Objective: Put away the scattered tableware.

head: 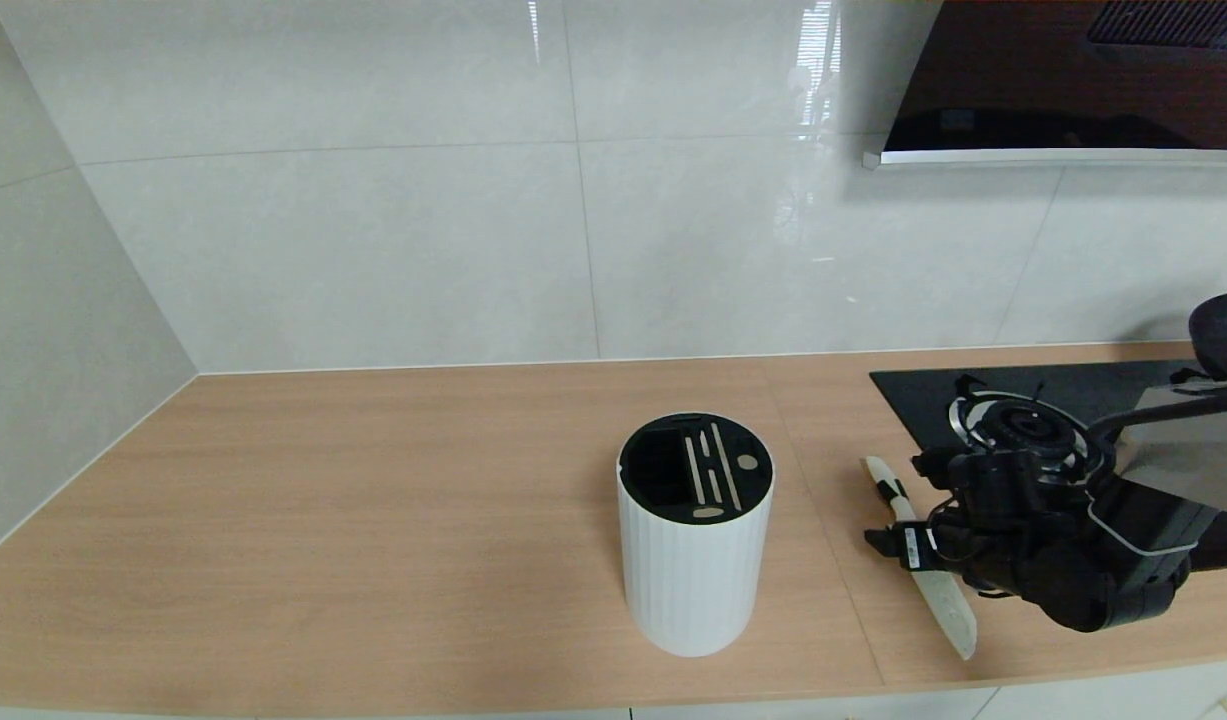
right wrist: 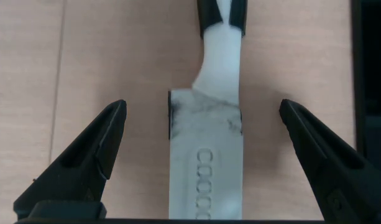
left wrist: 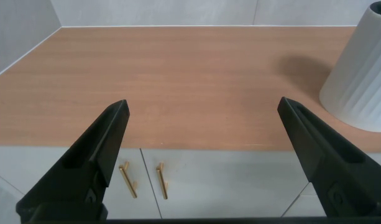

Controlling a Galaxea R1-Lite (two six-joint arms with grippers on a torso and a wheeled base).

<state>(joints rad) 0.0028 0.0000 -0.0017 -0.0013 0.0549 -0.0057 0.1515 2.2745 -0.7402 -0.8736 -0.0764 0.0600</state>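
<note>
Wood counter (head: 373, 500), ribbed white holder (head: 695, 560), knife (right wrist: 206, 155) lying flat: grasp risk.
Knife lies right of the holder, just beside the black cooktop (head: 923, 400), blade toward the counter's front edge. Right gripper (right wrist: 201, 124) hangs over it, jaws wide, straddling the blade near the handle, gripping nothing. Left gripper (left wrist: 202, 112), likewise wide and empty, sits off the front edge. Likely failures: pads slip on the thin, smooth blade and it pivots; a tilted knife misses the narrow slots (head: 718, 470) or knocks the holder.

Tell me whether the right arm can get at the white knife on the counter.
Likely yes: the right claw hangs open directly over the knife, and nothing lies across it or between them.
</note>
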